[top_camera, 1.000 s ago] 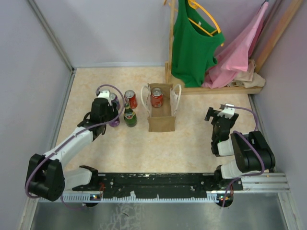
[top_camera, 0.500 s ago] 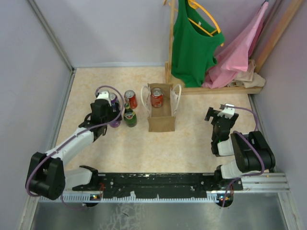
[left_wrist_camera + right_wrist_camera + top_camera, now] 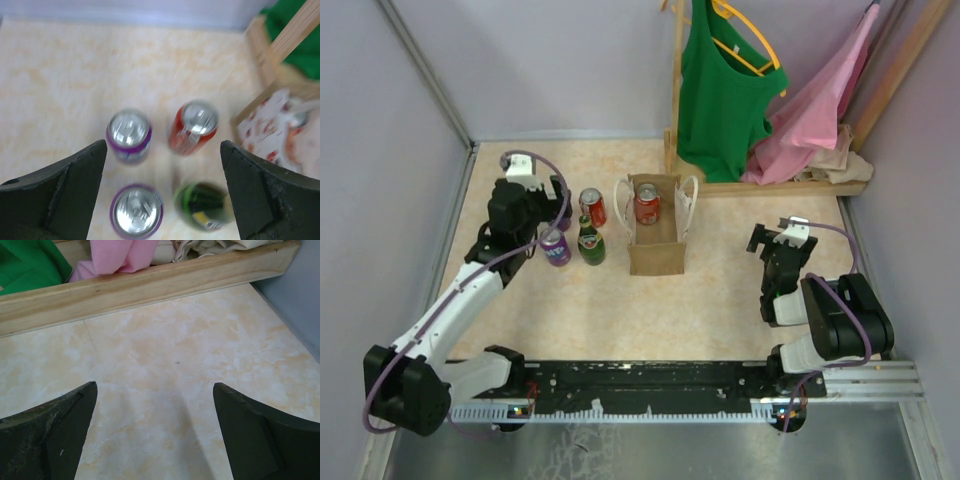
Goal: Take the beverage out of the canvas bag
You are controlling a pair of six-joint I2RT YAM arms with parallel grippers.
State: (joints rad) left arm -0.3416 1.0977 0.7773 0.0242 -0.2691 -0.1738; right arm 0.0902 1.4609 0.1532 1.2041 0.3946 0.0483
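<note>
The tan canvas bag (image 3: 654,250) stands upright mid-table with white rope handles, and a red can (image 3: 647,203) sits inside it. The bag's edge shows at the right of the left wrist view (image 3: 272,125). My left gripper (image 3: 542,218) is open and empty, raised above a group of drinks left of the bag: two purple cans (image 3: 136,211) (image 3: 129,134), a red can (image 3: 194,126) and a green bottle (image 3: 206,205). In the left wrist view the left gripper (image 3: 162,150) frames them. My right gripper (image 3: 775,240) is open and empty, low over bare table, right of the bag.
A wooden rack (image 3: 676,90) with a green top (image 3: 720,90) and pink cloth (image 3: 820,110) stands at the back right; its base beam (image 3: 150,285) lies ahead of the right gripper (image 3: 155,390). Grey walls enclose the table on the left, back and right.
My left gripper has pulled back and up, away from the near purple can, which now stands free beside the green bottle. The right arm has not moved.
</note>
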